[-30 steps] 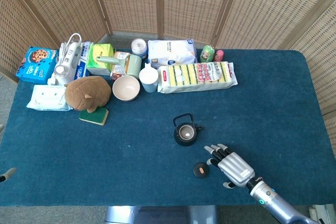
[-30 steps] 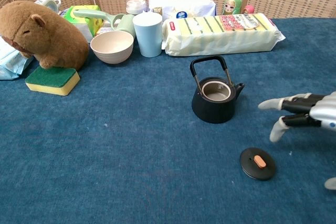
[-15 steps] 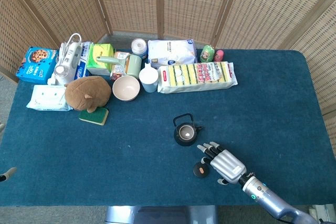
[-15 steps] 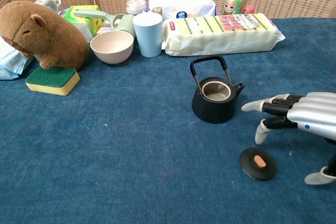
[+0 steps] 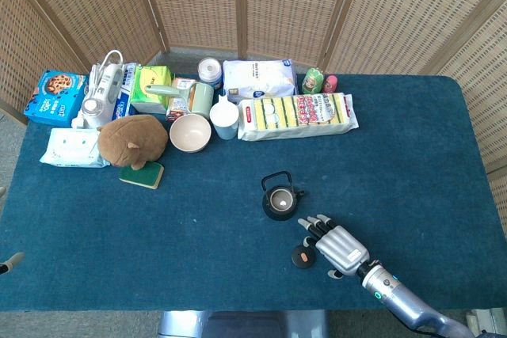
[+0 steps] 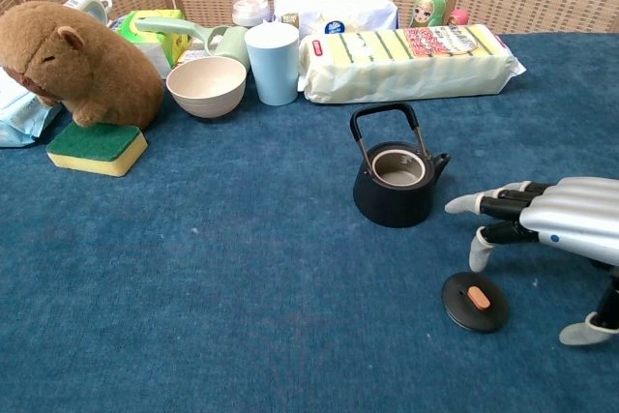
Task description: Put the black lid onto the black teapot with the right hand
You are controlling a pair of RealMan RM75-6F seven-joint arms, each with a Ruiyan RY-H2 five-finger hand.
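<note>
- Lying flat on the blue table cover [image 6: 242,268], the black lid [image 6: 474,300] has its small orange knob facing up; it sits near the front edge, in front of the teapot and slightly to its right, apart from it.
- Black teapot [image 6: 393,181]: upright, mouth open, handle raised, spout pointing right; it stands alone mid-table.
- Right hand [image 6: 546,229]: hovering just above and to the right of the lid, palm down, fingers spread and reaching toward the teapot, grasping nothing. One fingertip hangs close over the lid's far rim; contact cannot be told. In the head view the hand [image 5: 337,244] lies just beside the lid [image 5: 301,256].
- Left hand: only fingertips seen, at the left edge of the head view.
- Back row, well apart from the teapot: long yellow-striped sponge pack [image 6: 406,62], pale blue cup [image 6: 273,63], cream bowl [image 6: 207,86], white bag [image 6: 334,7], green figurine [image 6: 428,7].
- Left side: brown plush animal [image 6: 77,63] with a yellow-green sponge [image 6: 97,148] touching its front.
- Far left in the head view: blue cookie box [image 5: 55,96], white wipes pack [image 5: 70,148].
</note>
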